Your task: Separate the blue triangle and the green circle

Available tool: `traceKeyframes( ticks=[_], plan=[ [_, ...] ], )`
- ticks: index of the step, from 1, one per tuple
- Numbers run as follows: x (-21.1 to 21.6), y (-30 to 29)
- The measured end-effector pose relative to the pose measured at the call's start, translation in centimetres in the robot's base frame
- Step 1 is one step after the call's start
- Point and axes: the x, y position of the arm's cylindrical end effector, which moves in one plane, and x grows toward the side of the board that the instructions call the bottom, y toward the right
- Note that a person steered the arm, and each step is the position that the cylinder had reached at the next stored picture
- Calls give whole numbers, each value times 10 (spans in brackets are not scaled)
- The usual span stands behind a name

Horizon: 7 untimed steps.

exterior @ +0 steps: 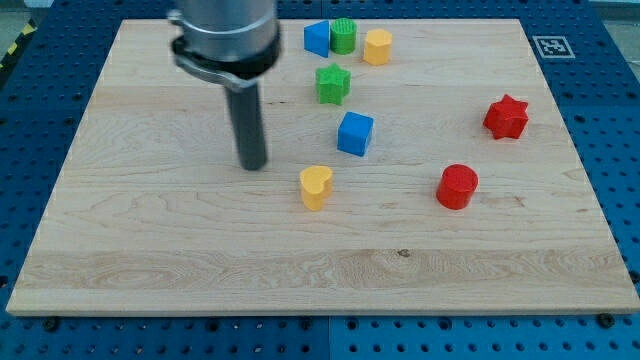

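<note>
Blue triangle (317, 38) and green circle (343, 36) are sitting touching each other up at the view's top edge of the table (150, 250), triangle on the view's left, circle on its right, with a yellow hexagon-ish block (377, 46) just beside the circle on the far side.

Going left to right: my tip (253, 165) is down on the wood well left of and below that cluster, not touching anything. There's no gripper on this rig, just the rod, so nothing is being held or clamped; it's push-only.

Then the yellow heart (316, 187) near the middle, the green star (333, 83) just below the pair, the blue cube (355, 133) below that, the red cylinder (457, 186) and the red star (506, 117) off to the view's right.

Handling-wise, my guess is these are light, rigid little plastic blocks that slide easily on smooth wood, and nothing fragile. The triangle will probably want to spin if I hit it off-centre, and the circle may roll off the tip sideways. I'd push on the triangle's right face, in the seam between the two, and shove it toward the view's left where there's room.

Count: two blue, two green, two yellow, two red, eight blocks total.
</note>
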Motion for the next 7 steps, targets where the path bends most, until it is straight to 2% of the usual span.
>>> traceKeyframes(
  ticks=[1, 3, 4, 5, 6, 7],
  plan=[
    [-56, -18],
    [-213, -9],
    [-248, 51],
    [-250, 141],
    [-249, 169],
    [-247, 158]
  ],
)
